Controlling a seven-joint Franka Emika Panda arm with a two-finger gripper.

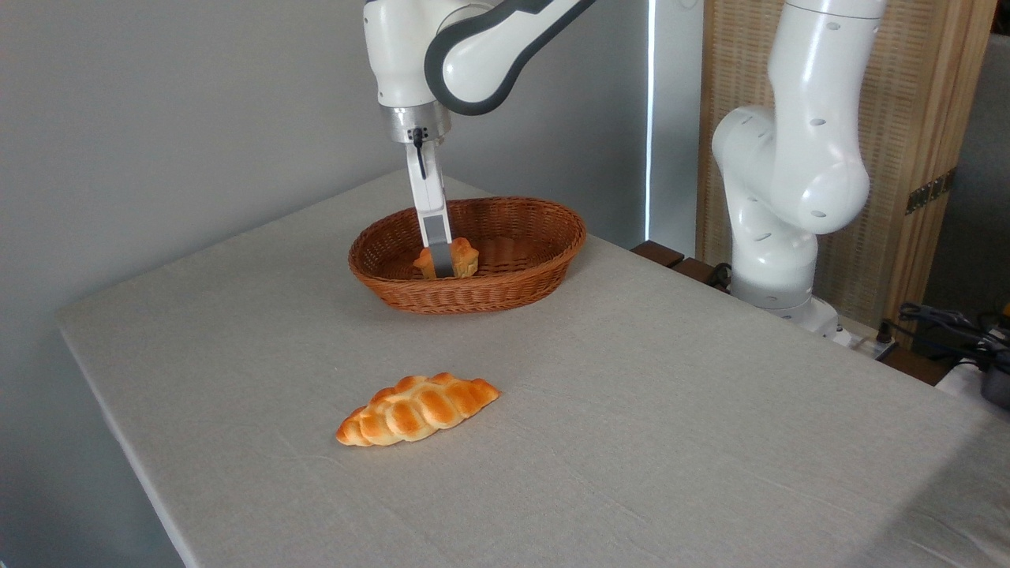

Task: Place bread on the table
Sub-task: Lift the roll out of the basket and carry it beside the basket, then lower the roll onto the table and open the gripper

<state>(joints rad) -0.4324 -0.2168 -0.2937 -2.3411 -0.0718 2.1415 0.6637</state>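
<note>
Gripper [443,270] is sitting down inside the basket [505,292], fingers pointing straight down and straddling the bun [465,256]. The near finger [439,241] is covering the bun's middle, so the far finger is hidden, and I can't tell whether the jaws are already pinching the bun or only standing around it. The bun is sitting in the left half of the basket, near the front wall; whether it's resting on the floor or lifted a bit, I can't say from this angle.

My read: the grasp step is in hand, transfer not started. The bun isn't on the table [671,410] yet.

A braided loaf [417,410] is lying on the cloth in front of the basket, well apart from it. Not the target.

Next move is calling for:
- a confirmed pinch on the bun
- a straight vertical lift until the bun is clearing the wicker rim, which stands higher than the bun
- then a traverse out over bare cloth, away from the loaf
- lowering until the bun is touching the cloth, then releasing

Risk, as I'm judging it: the bun looks soft and rounded, so it may be slipping or rotating in a narrow pinch.
</note>
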